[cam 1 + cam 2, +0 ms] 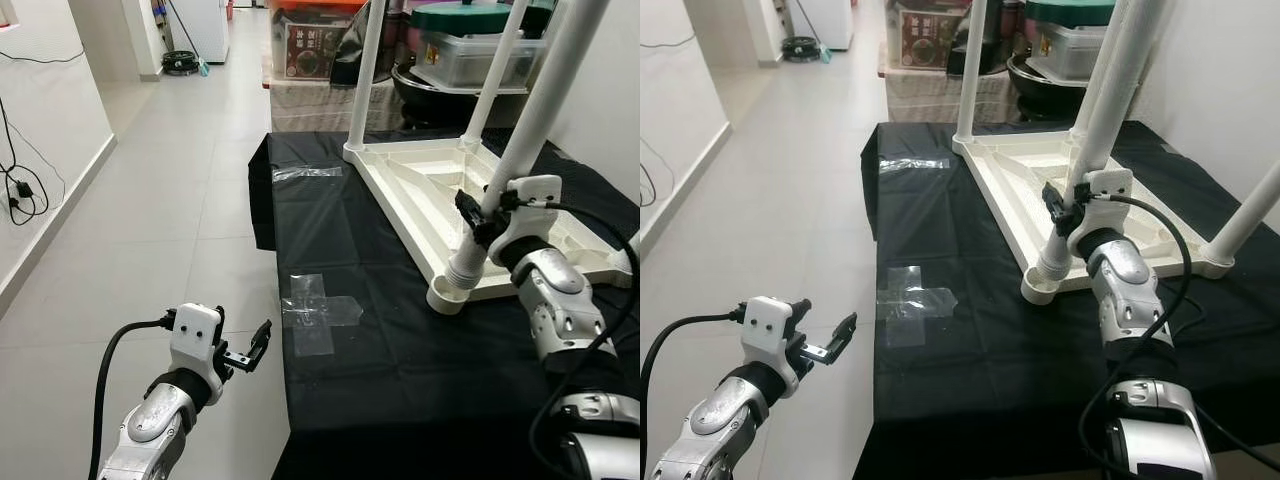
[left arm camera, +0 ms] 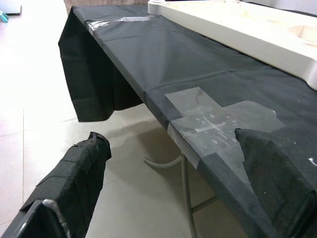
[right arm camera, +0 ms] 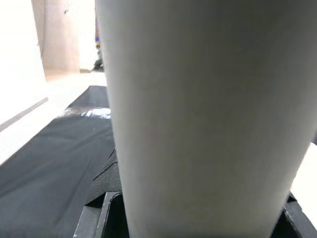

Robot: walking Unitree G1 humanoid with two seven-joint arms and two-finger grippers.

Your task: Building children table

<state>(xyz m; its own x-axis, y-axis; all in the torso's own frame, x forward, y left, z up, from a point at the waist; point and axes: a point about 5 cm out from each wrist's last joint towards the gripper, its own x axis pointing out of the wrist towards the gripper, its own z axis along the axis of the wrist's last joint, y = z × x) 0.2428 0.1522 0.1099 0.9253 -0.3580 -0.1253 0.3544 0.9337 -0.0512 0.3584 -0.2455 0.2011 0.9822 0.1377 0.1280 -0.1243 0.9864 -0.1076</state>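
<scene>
One upturned table, legs in the air.
One white plastic children's table top [image 1: 440,205] lies on one black-draped tabletop [image 1: 400,350]; four white tubular legs [image 1: 365,75], two clear tape patches [image 1: 318,312], two robot arms.

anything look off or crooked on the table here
The white leg held by the right gripper leans at a slant in its corner socket of the upturned tabletop, unlike the upright far leg. Clear tape patches sit on the black cloth.
</scene>
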